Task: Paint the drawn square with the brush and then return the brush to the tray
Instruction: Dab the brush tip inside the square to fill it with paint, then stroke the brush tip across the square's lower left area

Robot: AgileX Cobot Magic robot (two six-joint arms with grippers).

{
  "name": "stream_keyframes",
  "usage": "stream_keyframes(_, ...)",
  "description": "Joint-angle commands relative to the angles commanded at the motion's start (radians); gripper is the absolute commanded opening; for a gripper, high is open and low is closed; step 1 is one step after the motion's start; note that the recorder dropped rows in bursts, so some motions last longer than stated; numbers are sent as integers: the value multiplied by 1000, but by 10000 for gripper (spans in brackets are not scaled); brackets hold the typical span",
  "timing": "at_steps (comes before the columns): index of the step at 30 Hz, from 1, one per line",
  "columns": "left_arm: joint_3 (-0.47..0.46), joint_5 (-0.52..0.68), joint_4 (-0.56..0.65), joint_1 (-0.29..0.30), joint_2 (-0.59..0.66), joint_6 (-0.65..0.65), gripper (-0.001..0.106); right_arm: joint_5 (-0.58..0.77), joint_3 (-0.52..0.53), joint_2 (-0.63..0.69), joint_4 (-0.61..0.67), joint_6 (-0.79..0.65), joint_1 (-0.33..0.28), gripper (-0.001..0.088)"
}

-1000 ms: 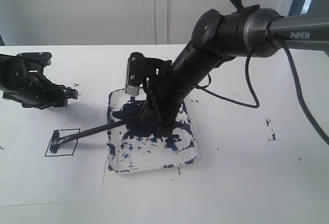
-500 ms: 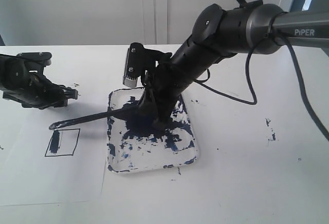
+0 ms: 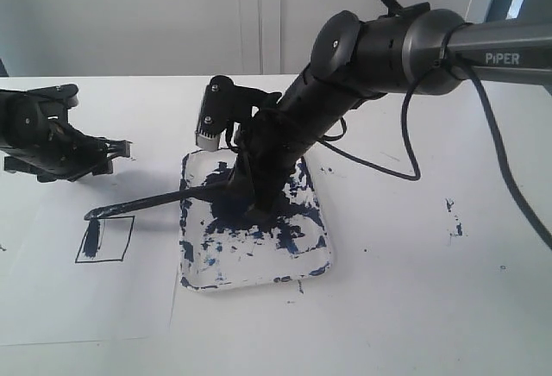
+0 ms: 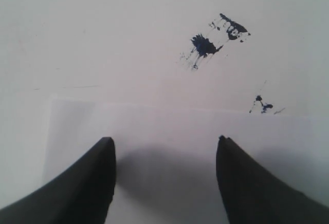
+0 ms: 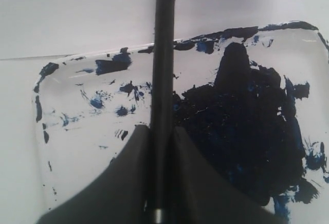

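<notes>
The drawn square lies on the white paper, with a navy stroke down its left part. The brush is a long black stick held nearly level, its dark tip hovering just above the square's top left corner. My right gripper is shut on the brush handle over the tray, which is smeared with navy paint. My left gripper stands open over the paper's far edge, nothing between its fingers.
Paint specks mark the table at right, and more splatter lies beyond the paper near the left gripper. A black cable loops behind the right arm.
The brush tip lifted off the square a second ago, leaving a navy stroke, and now hovers just above its top edge. The right arm shifted slightly left. The left gripper tilted slightly.
</notes>
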Motion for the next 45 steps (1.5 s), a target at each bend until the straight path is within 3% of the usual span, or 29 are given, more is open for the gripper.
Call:
stream_keyframes(6, -2, 17, 112, 0, -46, 124, 617, 0, 0, 0, 0, 0, 0, 0)
stream_keyframes(21, -2, 17, 129, 0, -57, 84, 587, 74, 0, 0, -23, 20, 0, 0)
stream_keyframes(33, -2, 24, 129, 0, -47, 65, 587, 37, 0, 0, -23, 24, 0, 0)
stream_keyframes(45, -2, 26, 129, 0, -48, 63, 587, 35, 0, 0, -83, 28, 41, 0)
